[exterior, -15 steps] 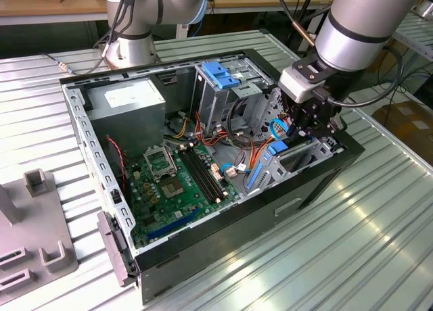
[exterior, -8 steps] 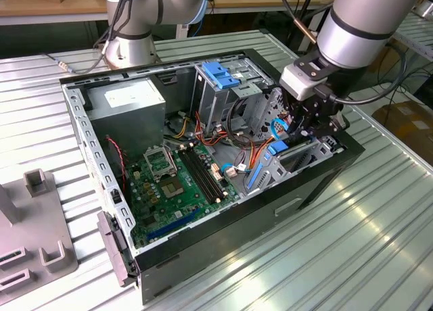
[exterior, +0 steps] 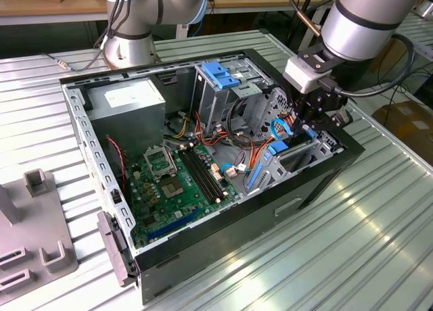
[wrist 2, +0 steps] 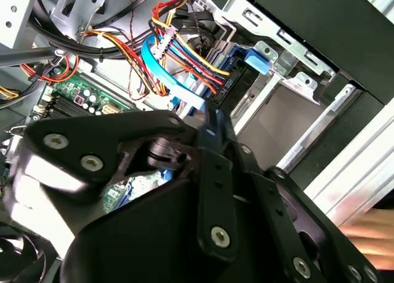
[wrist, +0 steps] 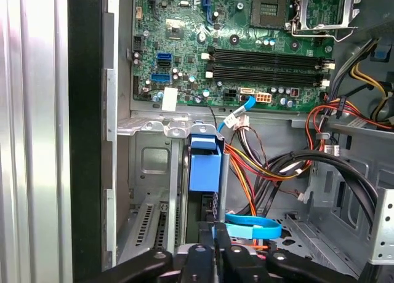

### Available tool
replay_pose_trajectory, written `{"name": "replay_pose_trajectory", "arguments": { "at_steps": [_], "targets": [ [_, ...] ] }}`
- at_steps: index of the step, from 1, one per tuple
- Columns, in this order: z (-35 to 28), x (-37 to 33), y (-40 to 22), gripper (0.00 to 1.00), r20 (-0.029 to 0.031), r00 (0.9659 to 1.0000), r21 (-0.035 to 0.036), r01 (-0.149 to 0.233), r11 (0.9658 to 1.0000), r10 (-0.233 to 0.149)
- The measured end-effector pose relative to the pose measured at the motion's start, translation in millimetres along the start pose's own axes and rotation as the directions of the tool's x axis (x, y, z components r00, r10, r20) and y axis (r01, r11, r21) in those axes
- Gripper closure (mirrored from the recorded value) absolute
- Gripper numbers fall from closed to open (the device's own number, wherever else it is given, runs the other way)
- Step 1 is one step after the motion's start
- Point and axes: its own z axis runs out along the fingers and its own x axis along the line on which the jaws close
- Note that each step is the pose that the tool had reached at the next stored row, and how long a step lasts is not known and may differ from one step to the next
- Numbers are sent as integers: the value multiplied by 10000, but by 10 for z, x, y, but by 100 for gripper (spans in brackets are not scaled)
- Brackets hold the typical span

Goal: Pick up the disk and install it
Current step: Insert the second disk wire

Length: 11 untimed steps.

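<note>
The disk [exterior: 292,155] stands on edge in the drive bay at the corner of the open computer case [exterior: 318,182] on the exterior view's right. Its blue plastic bracket [wrist: 203,166] runs along the narrow edge. My gripper [exterior: 308,128] reaches down into that bay from above. In both wrist views the black fingers [wrist: 198,258] come together on the blue end of the bracket, so the gripper [wrist: 215,239] is closing on the disk. In the second wrist view the gripper [wrist 2: 211,120] is closing just before the disk's dark end [wrist 2: 243,86], where coloured cables crowd in.
A green motherboard [exterior: 179,179] lies on the case floor. The grey power-supply box [exterior: 128,101] sits at the back, with the metal drive cage and its blue latch [exterior: 220,74] beside it. Loose cables [wrist: 271,166] hang next to the bay. Another arm's base [exterior: 132,47] stands behind the case.
</note>
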Motion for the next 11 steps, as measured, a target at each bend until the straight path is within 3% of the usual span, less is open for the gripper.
{"name": "replay_pose_trajectory", "arguments": {
  "at_steps": [2, 11],
  "targets": [
    [-1, 0, 0, 90, -1, 10000, 0, 1, 10000, -1],
    [-5, 0, -1, 90, -2, 10000, 0, 0, 10000, 0]
  ]
}}
